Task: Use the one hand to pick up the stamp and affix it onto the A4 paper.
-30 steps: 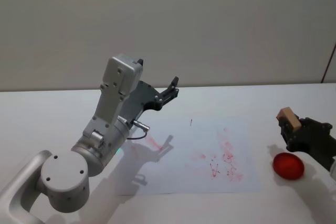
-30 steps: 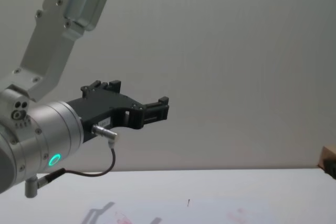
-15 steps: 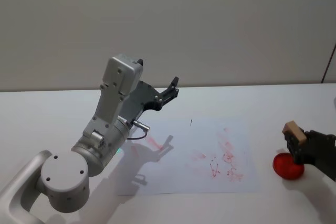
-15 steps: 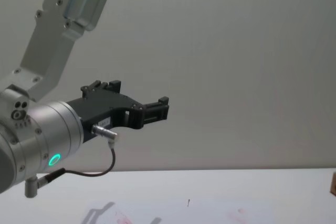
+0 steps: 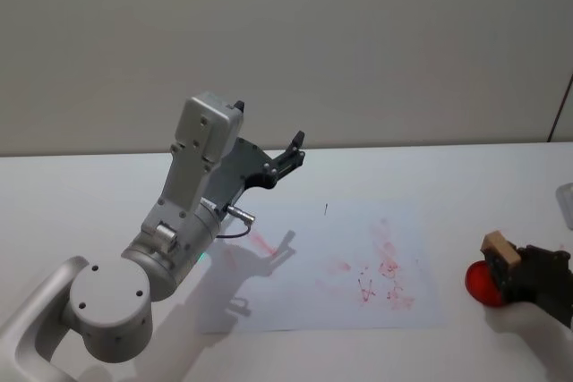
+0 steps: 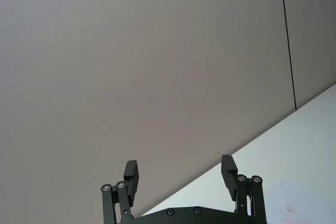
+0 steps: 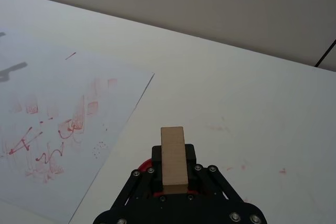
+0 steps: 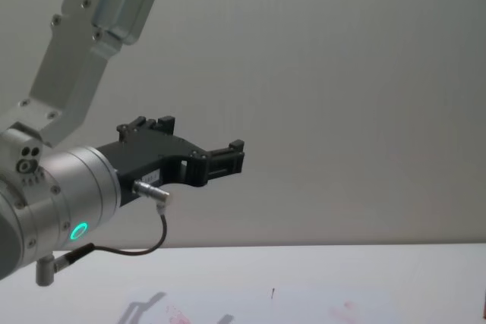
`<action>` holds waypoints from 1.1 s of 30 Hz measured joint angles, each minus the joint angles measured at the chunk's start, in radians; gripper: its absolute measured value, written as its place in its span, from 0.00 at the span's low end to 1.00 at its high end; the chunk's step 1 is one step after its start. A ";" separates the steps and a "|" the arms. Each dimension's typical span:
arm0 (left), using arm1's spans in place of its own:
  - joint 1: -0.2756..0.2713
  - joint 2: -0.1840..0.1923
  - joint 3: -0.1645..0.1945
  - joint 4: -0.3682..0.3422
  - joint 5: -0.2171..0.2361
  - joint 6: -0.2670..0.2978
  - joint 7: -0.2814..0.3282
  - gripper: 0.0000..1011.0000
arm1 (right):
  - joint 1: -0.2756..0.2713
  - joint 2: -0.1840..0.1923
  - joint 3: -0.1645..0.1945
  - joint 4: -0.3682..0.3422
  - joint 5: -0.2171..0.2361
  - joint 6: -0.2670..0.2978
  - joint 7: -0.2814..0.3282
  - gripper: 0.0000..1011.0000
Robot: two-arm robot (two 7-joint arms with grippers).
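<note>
Two grippers are in view. The right gripper (image 5: 512,276) is low at the right side of the table (image 5: 89,203), and its black fingers (image 7: 189,156) are clamped on the stamp (image 5: 498,247), a small wood-coloured block. In the right wrist view the stamp (image 7: 173,153) stands upright between the fingers, its upper end free above them and its lower part hidden in the grip.

Under the stamp lies a round red ink pad (image 5: 484,284), just beside the right edge of the paper (image 5: 304,292). The gripper covers part of the pad, so I cannot tell if the stamp's base touches the ink; it seems to be very near or on it.

The paper lies flat in the middle of the table and carries several faint red prints (image 5: 387,267) and one tiny dark tick (image 5: 326,208) near its far edge. No writing on the prints can be read.

The left gripper (image 5: 294,151) hangs raised above the left part of the table, away from the paper's surface, with its fingers (image 6: 131,171) apart and holding nothing. A green ring light (image 8: 77,231) glows on its silver wrist.
</note>
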 joint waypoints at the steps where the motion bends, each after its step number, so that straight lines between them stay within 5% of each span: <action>1: 0.000 0.000 0.000 0.000 0.000 0.000 0.000 0.99 | 0.000 0.000 -0.001 0.001 -0.001 0.001 0.001 0.22; 9: 0.000 0.000 0.000 0.000 0.000 0.000 0.000 0.99 | -0.002 -0.001 -0.004 0.008 -0.009 0.011 0.007 0.26; 33: 0.000 0.000 0.000 0.000 0.000 0.000 0.000 0.99 | -0.004 -0.002 -0.007 0.015 -0.018 0.020 0.014 0.99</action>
